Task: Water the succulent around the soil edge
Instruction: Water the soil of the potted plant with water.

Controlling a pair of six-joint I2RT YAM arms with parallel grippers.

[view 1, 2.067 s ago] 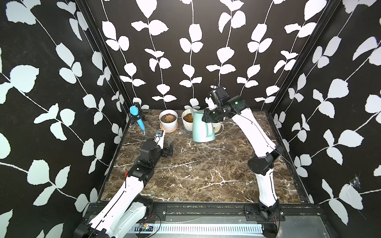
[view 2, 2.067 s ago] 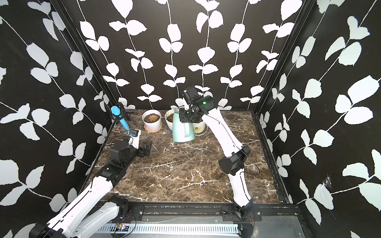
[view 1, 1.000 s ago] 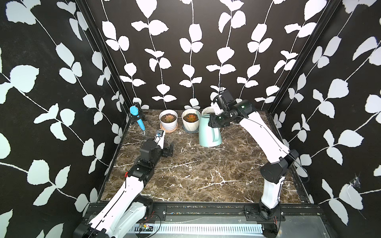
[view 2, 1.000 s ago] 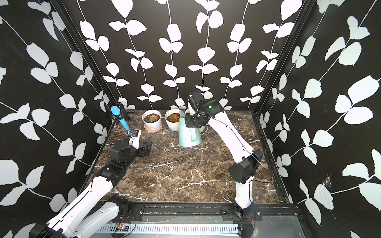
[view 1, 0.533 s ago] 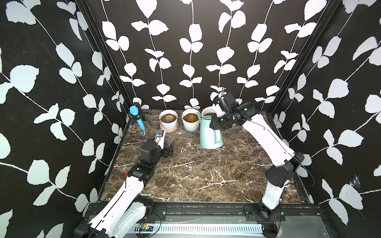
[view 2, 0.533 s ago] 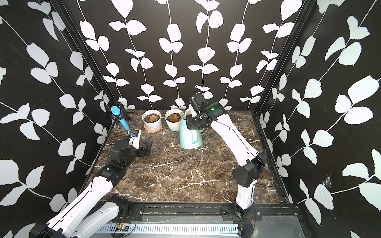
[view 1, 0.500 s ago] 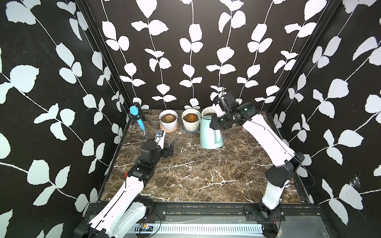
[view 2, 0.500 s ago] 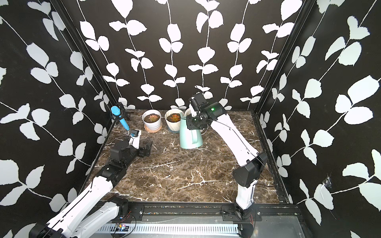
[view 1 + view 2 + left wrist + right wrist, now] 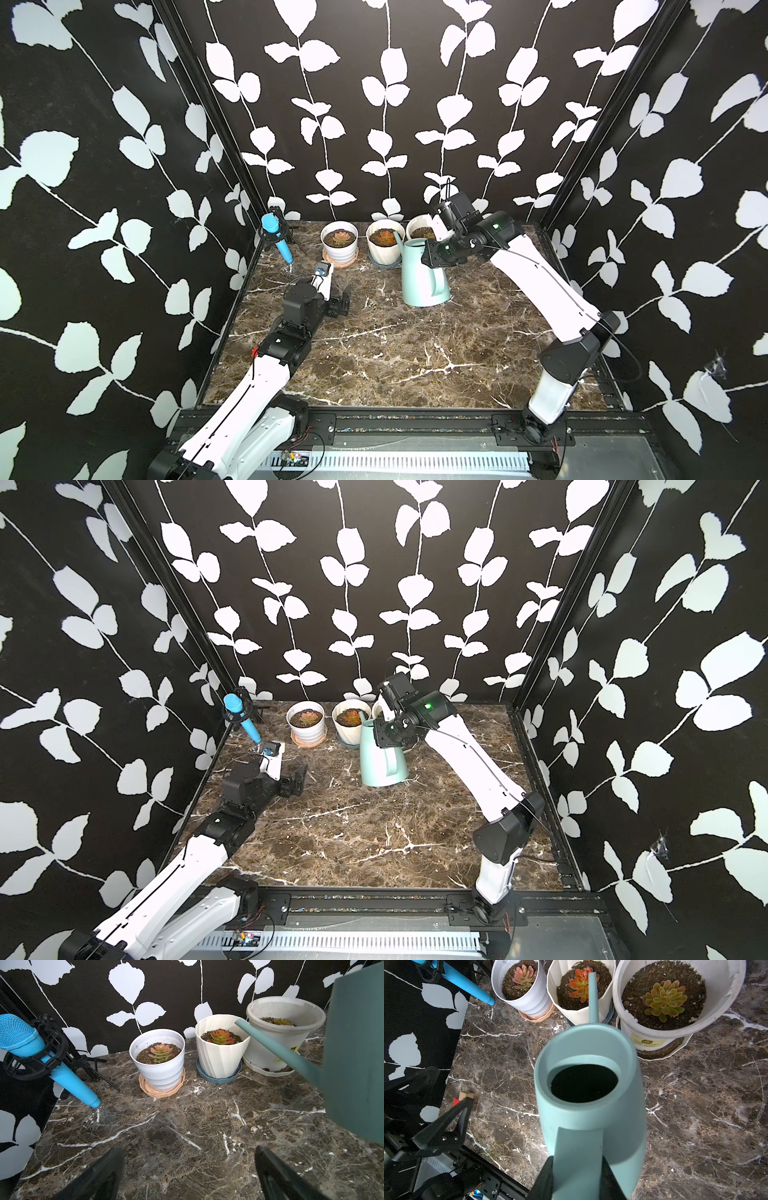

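Note:
Three potted succulents stand in a row along the back wall: a pink one point(image 9: 522, 976) in a round white pot point(image 9: 340, 249), an orange one point(image 9: 580, 984) in a ribbed cream pot point(image 9: 384, 253), and a yellow-green one point(image 9: 664, 1000) in a wide white pot point(image 9: 724, 991). A mint watering can point(image 9: 424, 278) point(image 9: 380, 762) is upright in front of them. Its spout point(image 9: 592, 991) reaches over the cream pot's rim. I cannot tell whether its base touches the marble. My right gripper point(image 9: 578, 1169) point(image 9: 432, 253) is shut on the can's handle. My left gripper point(image 9: 188, 1159) point(image 9: 343, 301) is open and empty, low at the left.
A blue microphone point(image 9: 274, 237) leans on a black stand in the back left corner. Each pot sits on a saucer. Leaf-patterned walls close in the marble table point(image 9: 415, 357) on three sides. A black rail point(image 9: 415, 419) runs along the front.
My right gripper has carried the watering can a short way to the right and a little toward the front, and still holds it at about the same height. The left arm has not moved.

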